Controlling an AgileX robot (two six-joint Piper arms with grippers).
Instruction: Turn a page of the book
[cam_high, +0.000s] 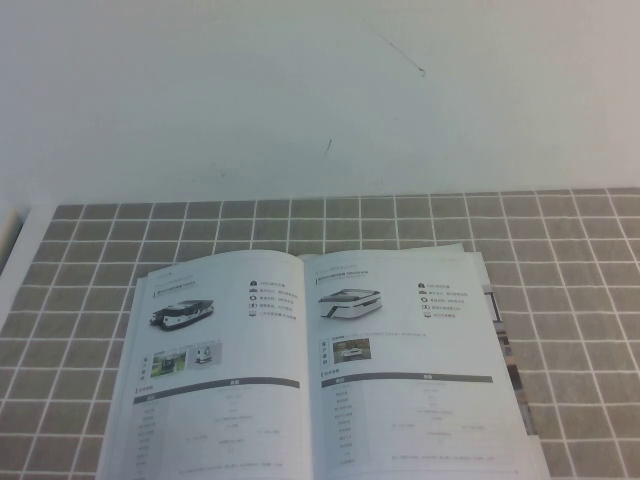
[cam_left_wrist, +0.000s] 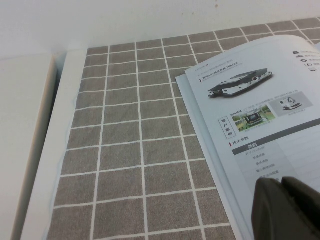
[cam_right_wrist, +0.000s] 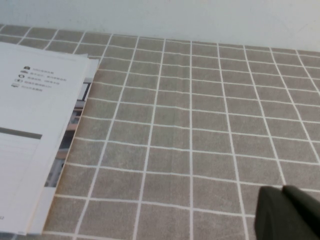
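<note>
Book (cam_high: 320, 375) open flat, spine front-to-back

Grey tiled tablecloth (cam_high: 400, 225), white wall (cam_high: 300, 90)

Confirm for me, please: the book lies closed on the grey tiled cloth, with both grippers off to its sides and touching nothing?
Not quite: the book lies open, showing two facing pages, as the high view makes plain. The rest holds: it rests on the grey tiled cloth, the left gripper sits by its left edge and the shut right gripper over bare cloth to its right, neither touching anything.

left end effector (cam_left_wrist: 286, 210) closed, right end effector (cam_right_wrist: 287, 215) closed
</note>
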